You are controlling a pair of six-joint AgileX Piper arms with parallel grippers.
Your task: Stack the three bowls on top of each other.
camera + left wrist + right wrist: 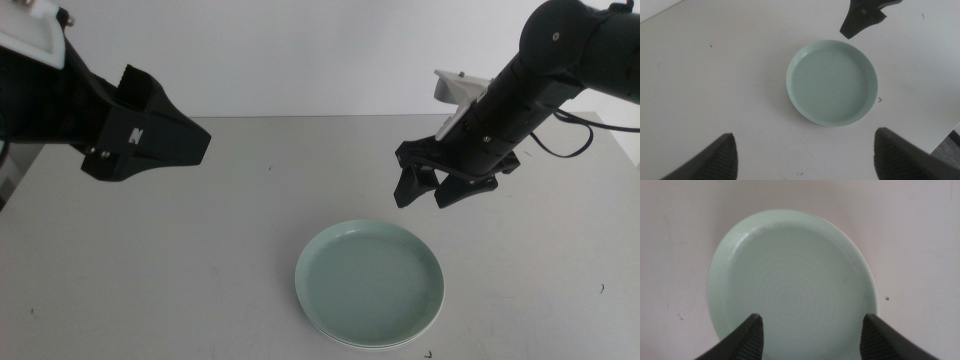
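Mint bowl (369, 284): topmost dish on the pale counter (150, 270), below and just ahead of the right jaws; a white rim edge peeks out beneath it at the near side.
Other bowls: cannot tell whether both lie under the mint one.
Right gripper (432, 188): hangs above the counter just beyond the bowl's far rim, jaws released, holding nothing.
Left gripper (175, 135): raised well apart from the bowl, jaws spread wide, empty.
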